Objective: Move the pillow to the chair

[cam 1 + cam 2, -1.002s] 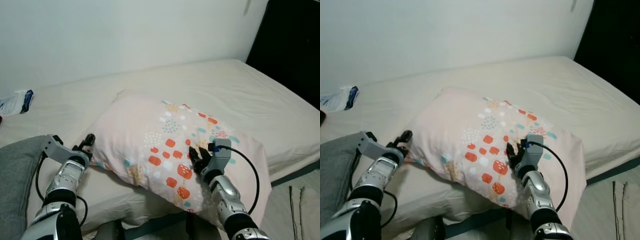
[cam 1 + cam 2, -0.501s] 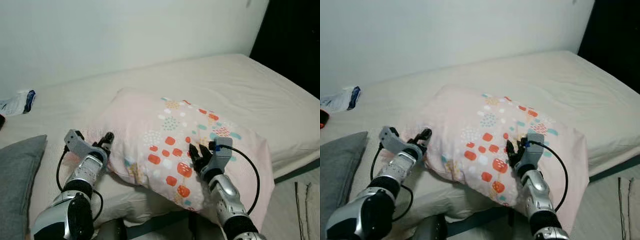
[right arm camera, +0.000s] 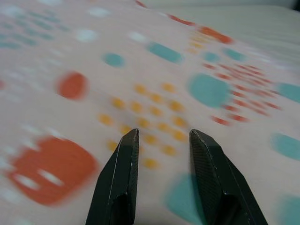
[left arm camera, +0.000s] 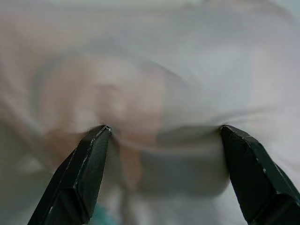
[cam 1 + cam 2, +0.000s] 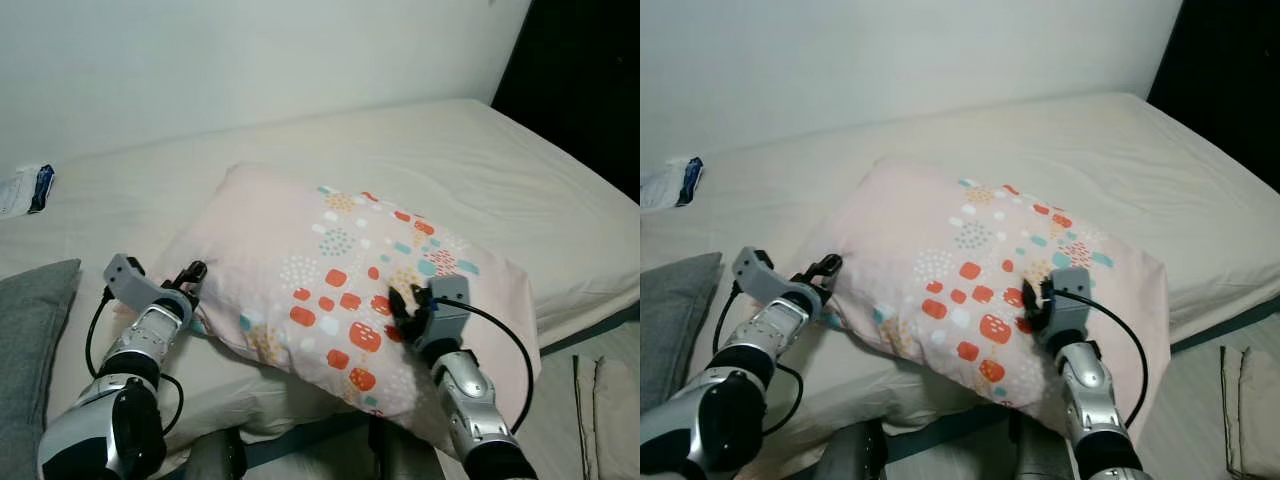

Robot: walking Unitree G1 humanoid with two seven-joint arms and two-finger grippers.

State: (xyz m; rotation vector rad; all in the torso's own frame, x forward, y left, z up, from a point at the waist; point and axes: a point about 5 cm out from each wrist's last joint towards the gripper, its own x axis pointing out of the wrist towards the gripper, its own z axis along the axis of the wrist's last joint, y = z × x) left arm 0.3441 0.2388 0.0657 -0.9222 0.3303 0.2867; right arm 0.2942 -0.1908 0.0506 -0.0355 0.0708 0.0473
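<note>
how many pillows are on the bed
2. The patterned pillow lies in the middle of the bed, with the left tool at its edge and the right tool on top. A grey pillow sits at the robot's left, partly cut off.

head stereo downward, wrist cameras close-up

A pale pink pillow (image 5: 340, 270) with red and teal spots lies flat, between left hand (image 5: 190, 275) and right hand (image 5: 403, 312).
</note>
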